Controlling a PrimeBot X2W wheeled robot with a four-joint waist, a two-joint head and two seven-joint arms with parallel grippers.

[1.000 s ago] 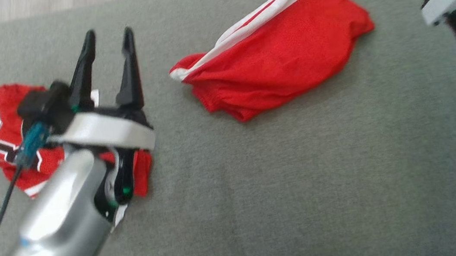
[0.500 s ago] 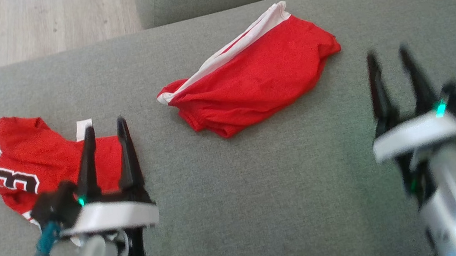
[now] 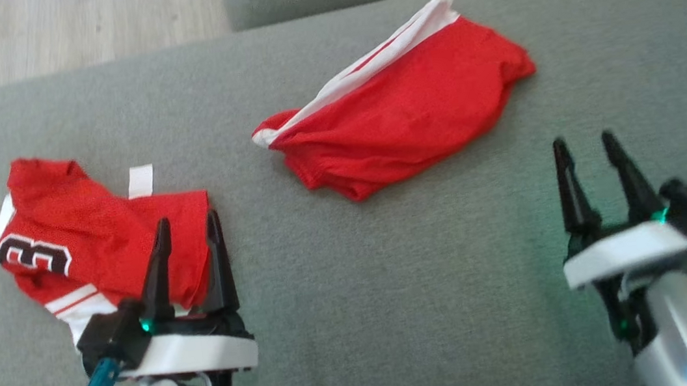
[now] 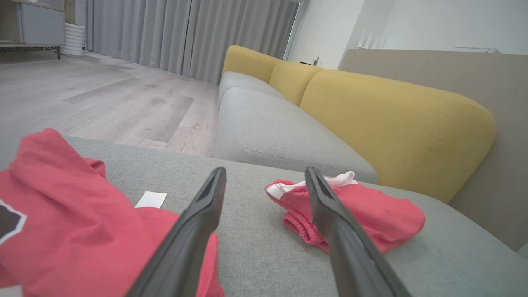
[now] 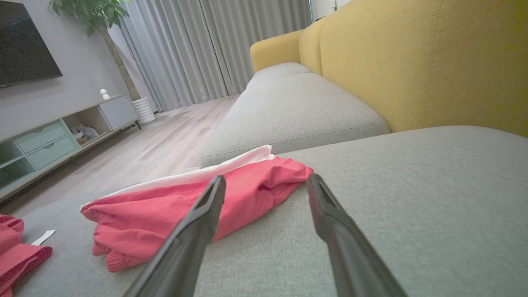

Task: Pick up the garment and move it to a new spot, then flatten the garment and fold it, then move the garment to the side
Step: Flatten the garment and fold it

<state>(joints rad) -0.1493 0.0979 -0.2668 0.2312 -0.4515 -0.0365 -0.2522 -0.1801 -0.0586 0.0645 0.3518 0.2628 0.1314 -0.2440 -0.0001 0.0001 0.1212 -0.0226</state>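
Note:
Two red garments lie on the grey sofa seat (image 3: 395, 291). A crumpled red jersey (image 3: 93, 237) with a black and white number lies at the left. Bunched red shorts (image 3: 399, 114) with a white side band lie in the middle, further back. My left gripper (image 3: 187, 220) is open, its fingertips over the jersey's right edge with nothing between them. My right gripper (image 3: 583, 140) is open and empty, off to the near right of the shorts. Between the fingers of the left gripper (image 4: 265, 171) appear the jersey (image 4: 62, 222) and shorts (image 4: 371, 214). Beyond the right gripper (image 5: 266, 178) lie the shorts (image 5: 165, 210).
A white tag (image 3: 140, 180) lies on the seat beside the jersey. Yellow backrests (image 4: 392, 123) rise behind the seat, and a second grey cushion (image 5: 288, 107) adjoins it. Wooden floor (image 3: 35, 34) lies beyond the seat's far left edge. A TV cabinet (image 5: 49, 136) stands across the room.
The head camera has shifted. My left gripper has drawn back from over the jersey to its near right edge. My right gripper has come down from the upper right to the lower right. Both stay open.

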